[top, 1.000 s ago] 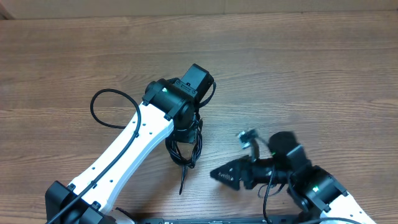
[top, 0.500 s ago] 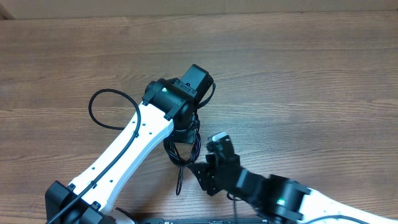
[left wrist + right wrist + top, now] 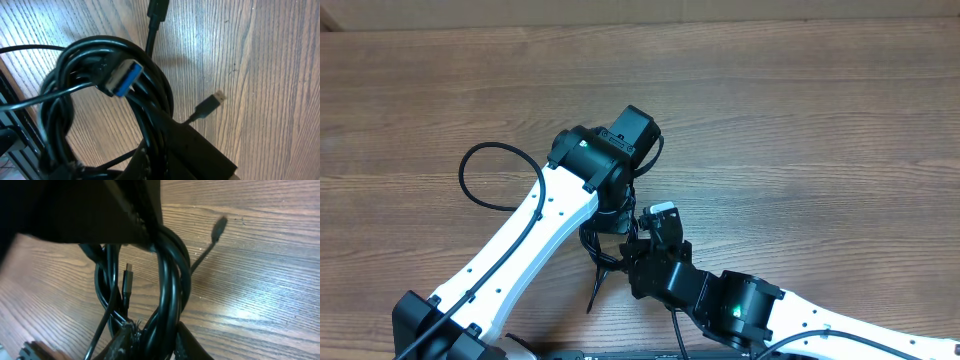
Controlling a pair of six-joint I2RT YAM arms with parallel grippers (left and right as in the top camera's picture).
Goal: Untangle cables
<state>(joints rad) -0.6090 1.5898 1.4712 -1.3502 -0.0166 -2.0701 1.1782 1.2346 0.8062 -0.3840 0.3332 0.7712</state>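
Risk: thin black plug-ended cables (image 3: 162,95), coiled in the air above the brown wooden table (image 3: 800,120) between both arms, could cinch tighter if yanked. Left gripper (image 3: 617,213) clamps the coil; right gripper (image 3: 155,342) straddles strands, closure unclear.

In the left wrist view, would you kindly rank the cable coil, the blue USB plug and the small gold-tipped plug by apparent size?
1. cable coil
2. blue USB plug
3. small gold-tipped plug
The blue plug looks nearer the camera, so that gap may be exaggerated.
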